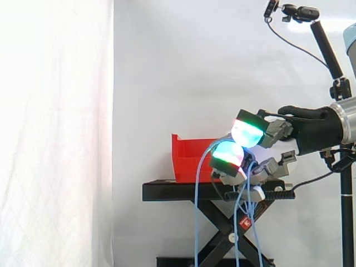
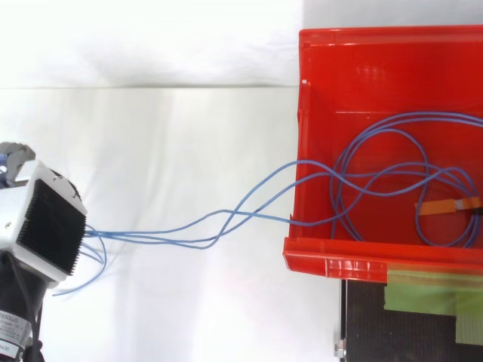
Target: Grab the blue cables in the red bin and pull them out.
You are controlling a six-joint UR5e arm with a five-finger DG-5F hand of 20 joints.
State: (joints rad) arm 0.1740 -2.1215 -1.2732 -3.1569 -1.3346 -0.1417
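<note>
- Fingertips [image 1: 247,132] glowing green and cyan curl toward each other on the hand [image 1: 275,132], pinching a bundle of blue cables [image 2: 226,222] just beside the red bin [image 2: 355,264].
- From above, I see strands stretched from the hand over the bin wall facing it, while several loops and an orange tag [image 2: 445,205] lie on the bin floor.
- By my reading the grab is done and the pull is partway; slack hangs past the black stand [image 1: 178,192].
- Next I would draw the hand farther away, grip firm, until loops and tag clear the wall.
</note>
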